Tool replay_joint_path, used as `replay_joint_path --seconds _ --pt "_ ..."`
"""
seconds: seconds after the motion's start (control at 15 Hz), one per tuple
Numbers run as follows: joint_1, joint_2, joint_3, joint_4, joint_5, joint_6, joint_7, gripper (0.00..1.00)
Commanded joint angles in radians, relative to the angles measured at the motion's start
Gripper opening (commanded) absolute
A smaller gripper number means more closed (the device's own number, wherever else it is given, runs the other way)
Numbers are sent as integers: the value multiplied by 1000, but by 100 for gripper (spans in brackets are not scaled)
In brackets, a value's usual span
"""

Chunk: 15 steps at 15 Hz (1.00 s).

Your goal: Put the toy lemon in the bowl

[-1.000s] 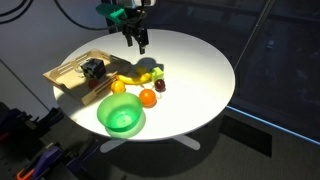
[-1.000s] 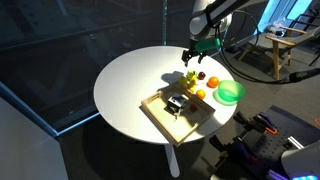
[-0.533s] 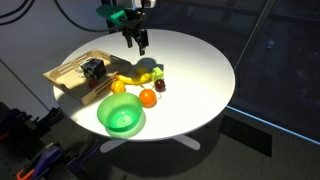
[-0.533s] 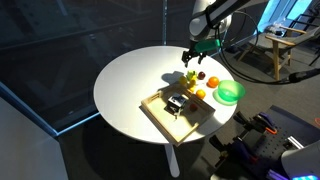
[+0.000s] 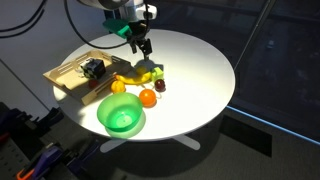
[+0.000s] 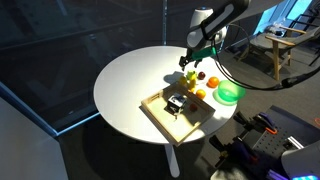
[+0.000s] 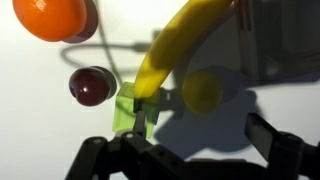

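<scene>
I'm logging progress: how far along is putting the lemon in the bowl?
Nothing is done yet: the small yellow plastic toy lemon lies on the white round table away from the bright green plastic bowl, which is empty. In hand: the open end effector hovers above, holding nothing. Left: grasp, carry, drop in.

We note the arm (image 5: 120,10) reaching down from above. The gripper (image 5: 143,46) points downward, jaws spread wide, gripping nothing. Both fingers (image 7: 283,148) show low in the wrist view.
</scene>
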Motion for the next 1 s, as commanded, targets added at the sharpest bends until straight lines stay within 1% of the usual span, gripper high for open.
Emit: replay_joint_path --seconds 0.0,0.47,0.93 --pt "-4 47 9 51 10 17 -38 100" --pt "-13 115 32 153 36 -62 -44 100" --pt "-15 171 35 234 48 -147 -41 100"
